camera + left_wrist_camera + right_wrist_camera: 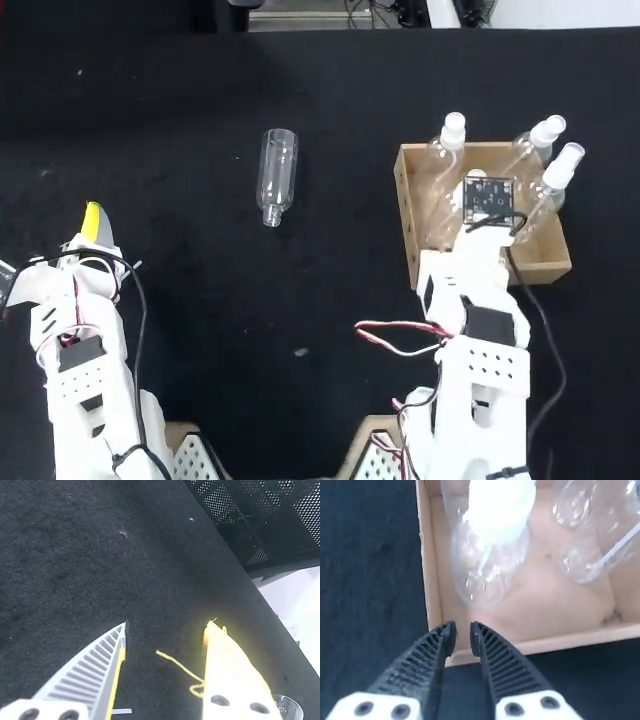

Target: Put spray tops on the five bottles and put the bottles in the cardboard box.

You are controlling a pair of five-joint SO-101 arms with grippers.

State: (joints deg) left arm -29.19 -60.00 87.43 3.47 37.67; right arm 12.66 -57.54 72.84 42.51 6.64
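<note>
bottles total: five counted, all clear plastic
bottles in box: four, each with a white spray top, in the cardboard box [405, 215]; tops at the back left [453, 128], back right [548, 128], right side [567, 160] and left middle, the last partly hidden by the right gripper; all lean toward the back of the box
loose bottle [277, 175]: one, no spray top, lying on its side on the black table [200, 330], open neck toward the arms, well left of the box
arms: two
right gripper [462, 627]: held above the box's near wall, pointing down at the capped bottle [492, 555]; fingers almost closed with only a sliver of gap, nothing held
left gripper [167, 627]: low over bare table at the near left, well apart from the loose bottle; fingers part open, nothing between them
</note>
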